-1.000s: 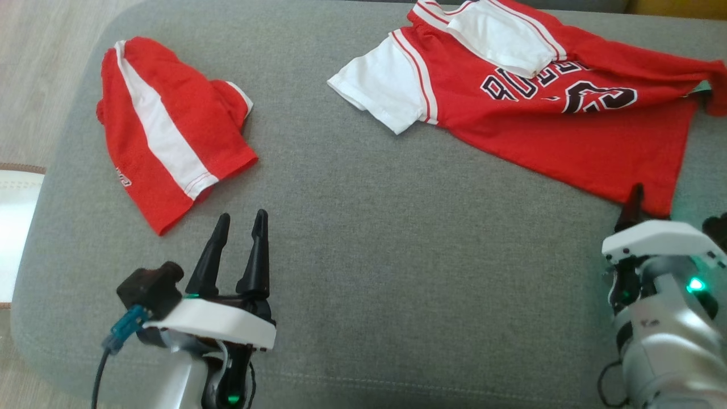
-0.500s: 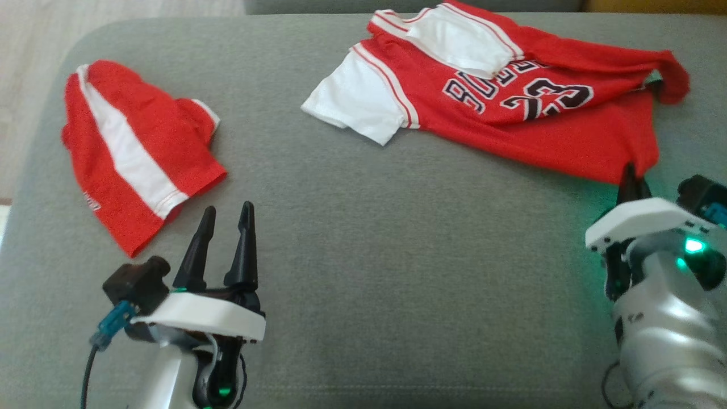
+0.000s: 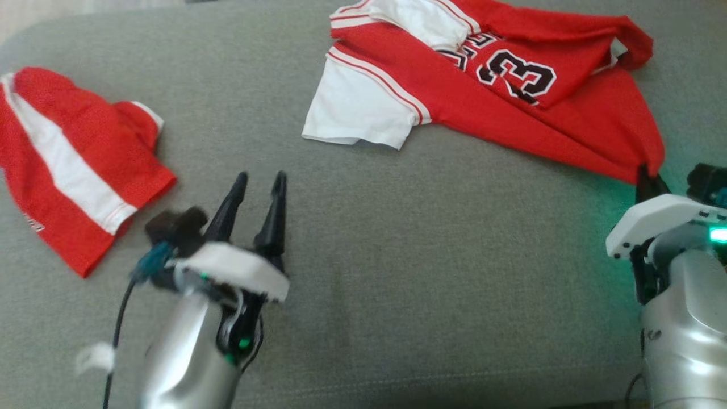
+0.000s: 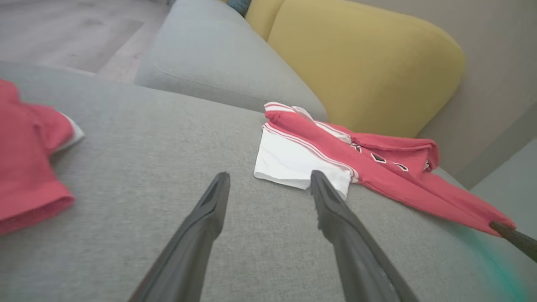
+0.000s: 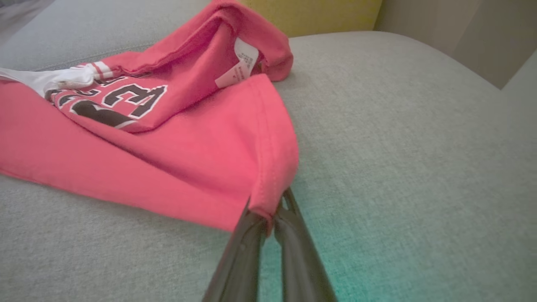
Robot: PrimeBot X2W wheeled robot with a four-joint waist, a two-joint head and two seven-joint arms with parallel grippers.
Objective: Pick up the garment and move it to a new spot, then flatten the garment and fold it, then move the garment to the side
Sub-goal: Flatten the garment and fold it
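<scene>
Right wrist view: the right gripper [image 5: 270, 216] has its two fingers pressed together on a corner of the hem of the red jersey [image 5: 168, 159], with only a thin fold of cloth between them. The jersey lies crumpled near the far right corner of the grey cushion [image 3: 426, 272]. Its white sleeve [image 3: 358, 111] points toward the middle, and the pinched corner is close to the right edge. The left gripper [image 3: 258, 182] is over the left half of the cushion, fingers wide apart and holding nothing.

The pinch looks small, so I think the hem may slip out once the arm pulls. Held by one corner alone, the jersey would probably drag in a bunch and fold over itself more, which makes the flattening harder. If it is carried far toward the left edge, it could land on the second red garment [image 3: 74, 170] there.

I cannot tell how deep the hem sits between the fingers, or whether one layer or two is caught. The head view cuts off the jersey at the far edge and the second garment at the left edge. The folded part covers most of the printed word, and the left arm is blurred in that view.
</scene>
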